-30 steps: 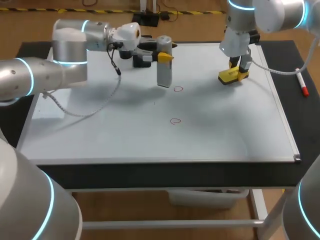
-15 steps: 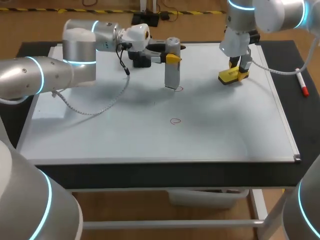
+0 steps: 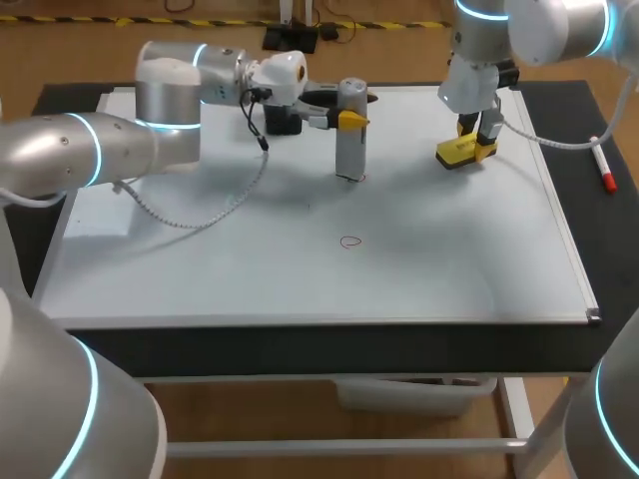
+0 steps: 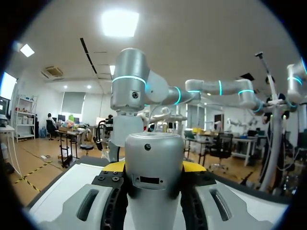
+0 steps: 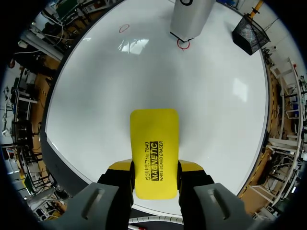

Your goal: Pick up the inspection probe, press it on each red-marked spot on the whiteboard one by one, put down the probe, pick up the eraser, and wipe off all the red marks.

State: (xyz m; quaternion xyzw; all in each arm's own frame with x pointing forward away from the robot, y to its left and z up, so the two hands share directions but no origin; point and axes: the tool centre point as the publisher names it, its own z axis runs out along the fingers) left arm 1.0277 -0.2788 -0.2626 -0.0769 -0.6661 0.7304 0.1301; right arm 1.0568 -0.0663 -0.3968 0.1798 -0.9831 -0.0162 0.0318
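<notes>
You are in the pressing step. Your left gripper (image 4: pixel 154 167) pinches the inspection probe (image 3: pixel 349 150) from both sides, yellow tips tight against its grey body, and holds it upright near the whiteboard's (image 3: pixel 449 269) 12 o'clock edge. In the right wrist view the probe's foot sits on the far red mark (image 5: pixel 183 44), whose ring peeks out from under its rim, so this spot looks to be under contact now.

The other red mark (image 3: pixel 349 241) lies open on the board, at 6 o'clock from the probe and well apart from it. I judge it the next target. Lift the probe straight off, carry it toward 6 o'clock, keep it vertical, and set its foot squarely over the ring.

Your right gripper (image 5: pixel 154 167) is clamped on the yellow eraser (image 5: pixel 154 143), fingers on its two long sides, at about 2 o'clock on the board. I cannot tell whether the eraser rests on the surface or hangs just above it. Leave the wiping until the probe is put down, and keep that arm out of the probe's path.
</notes>
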